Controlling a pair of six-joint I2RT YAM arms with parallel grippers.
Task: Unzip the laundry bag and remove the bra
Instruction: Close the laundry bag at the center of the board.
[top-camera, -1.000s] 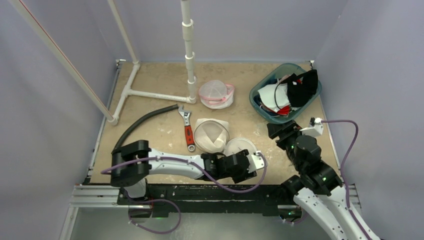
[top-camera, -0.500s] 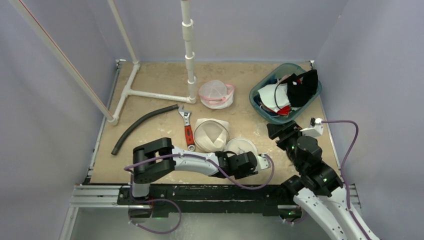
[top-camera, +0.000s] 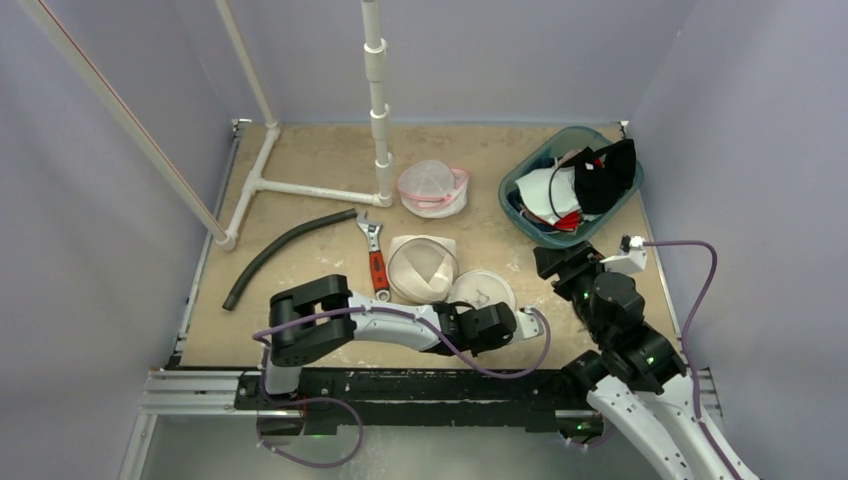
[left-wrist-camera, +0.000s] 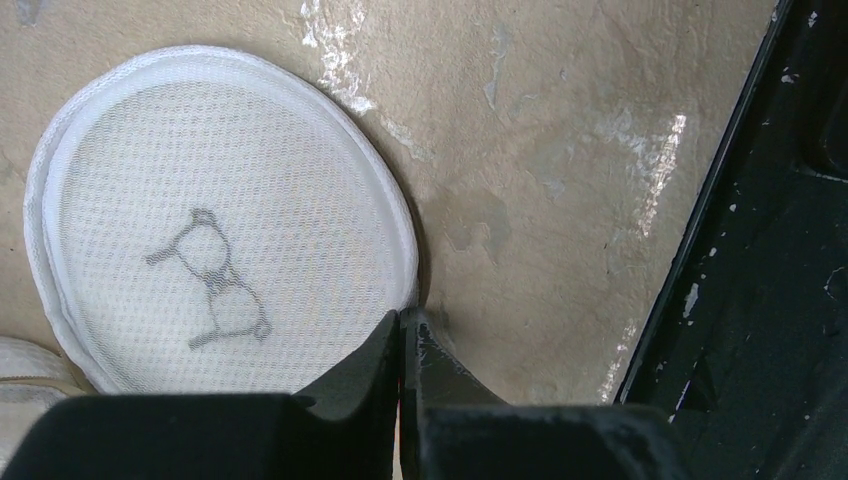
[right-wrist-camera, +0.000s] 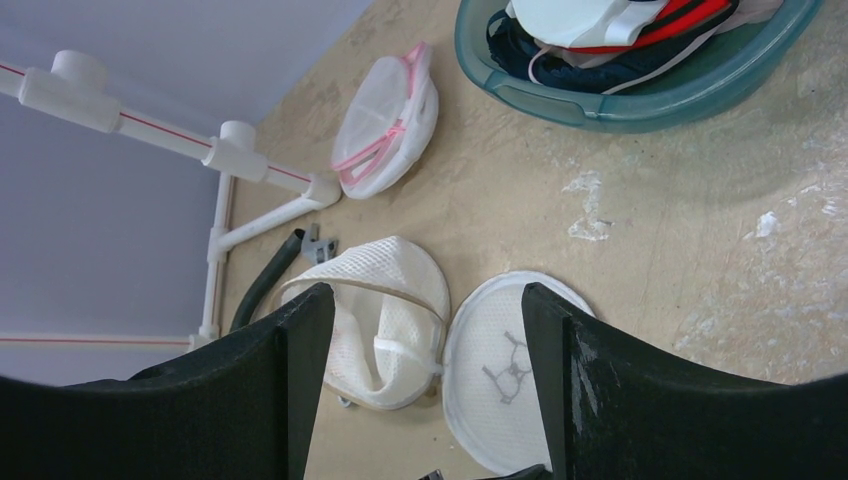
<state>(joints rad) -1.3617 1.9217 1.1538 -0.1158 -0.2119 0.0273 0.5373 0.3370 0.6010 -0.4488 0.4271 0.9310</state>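
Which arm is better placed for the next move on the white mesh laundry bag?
Left. The left gripper is shut right at the laundry bag rim. The right gripper is open and apart from it, off toward the basket.

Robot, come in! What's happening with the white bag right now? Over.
Left gripper shut at the white mesh bag's rim; grip on zipper unclear. Right gripper open, empty, hovering. Wrench beside the bag, not blocking.
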